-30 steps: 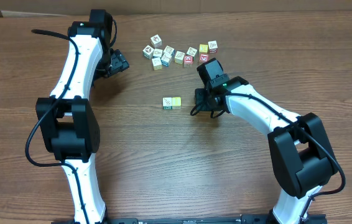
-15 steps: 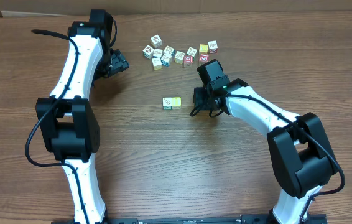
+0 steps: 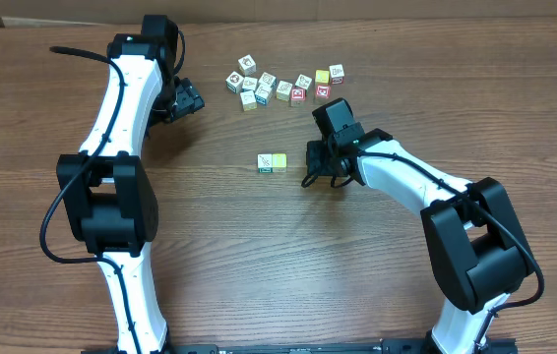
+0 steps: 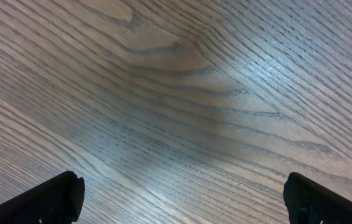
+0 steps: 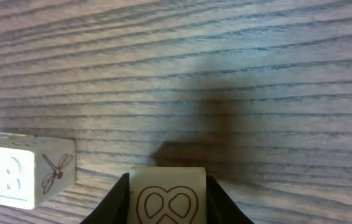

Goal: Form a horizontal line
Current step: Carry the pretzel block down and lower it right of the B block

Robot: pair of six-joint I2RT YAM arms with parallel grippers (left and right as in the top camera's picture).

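Two small picture cubes sit touching in a short row mid-table: a white-green cube [image 3: 265, 163] and a pale yellow cube [image 3: 279, 160]. My right gripper [image 3: 311, 170] is just right of this row, a small gap away. It is shut on a pale cube with a red pretzel picture [image 5: 166, 196], held low over the wood. In the right wrist view the row's near cube [image 5: 39, 172], with a dragonfly picture, lies to the left of the held cube. My left gripper [image 3: 189, 99] is open and empty at the far left, and its wrist view [image 4: 179, 208] shows only bare wood.
A loose cluster of several similar picture cubes [image 3: 283, 85] lies at the back centre, behind the right arm. The table is wood grain throughout.
My right gripper has crept slightly left toward the two-cube row with the pretzel cube in it. The left arm has not moved.
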